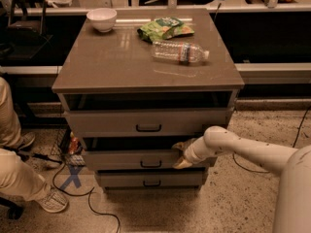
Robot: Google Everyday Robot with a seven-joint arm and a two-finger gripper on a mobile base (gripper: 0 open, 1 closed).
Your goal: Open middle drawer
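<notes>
I see a speckled floor [233, 198] under warm, dim light, with a blue tape cross [73, 177] and black cables [97, 205] lying on it to the left of the desk [112, 62]. Behind the desk run dark counters [272, 38] with a pale ledge [274, 72]. A black chair [24, 23] stands at the far left. My gripper [181, 155] sits low against the desk's front, on the right side.

The white arm [248, 148] is extended leftward from the lower right, with its rounded wrist [215, 139] bent slightly downward. The gripper [181, 155] is held low, just right of the view's middle, and is pointed leftward.
</notes>
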